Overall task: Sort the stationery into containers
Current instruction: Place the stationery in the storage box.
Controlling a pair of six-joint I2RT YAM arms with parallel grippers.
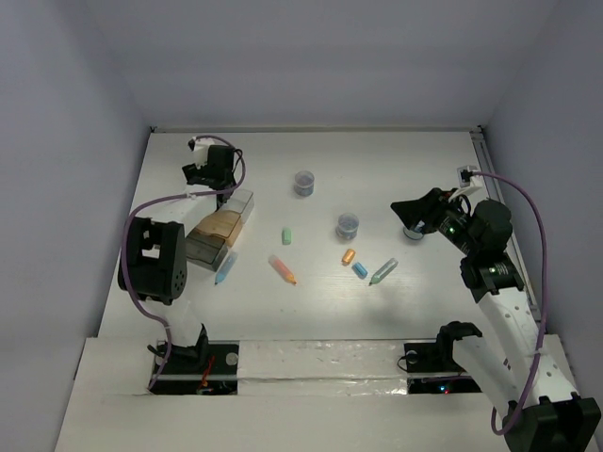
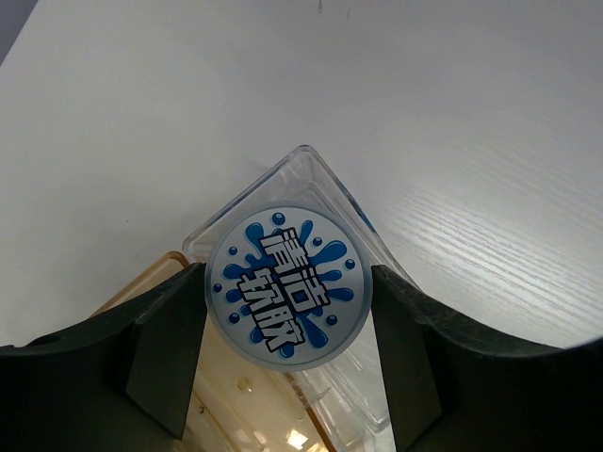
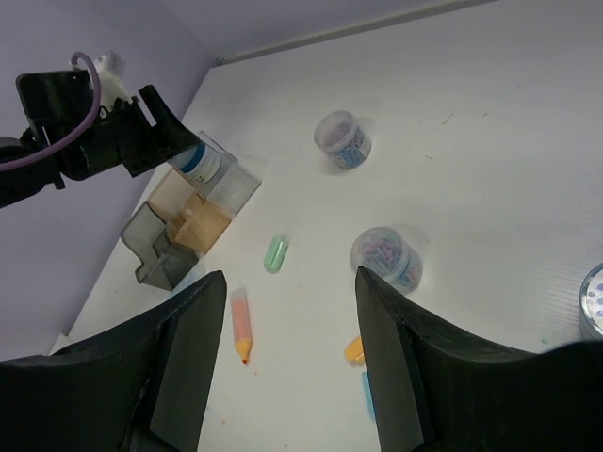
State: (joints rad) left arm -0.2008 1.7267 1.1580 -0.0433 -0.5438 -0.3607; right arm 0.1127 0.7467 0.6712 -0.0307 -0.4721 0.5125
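Left wrist view: the left pincer (image 2: 287,306) holds a round tub (image 2: 287,282) by its sides, blue splash top facing the camera. Just past the fingertips sits a clear box (image 2: 316,179), with a brown box (image 2: 151,278) beside it. Right wrist view: the right pincer (image 3: 287,282) is wide with nothing in it. Seen through its gap lie an orange stick (image 3: 241,325) and a green stick (image 3: 275,253). A second tub (image 3: 386,257) stands just past one finger, a third tub (image 3: 343,139) farther ahead, and a fourth tub (image 3: 594,299) off to the side.
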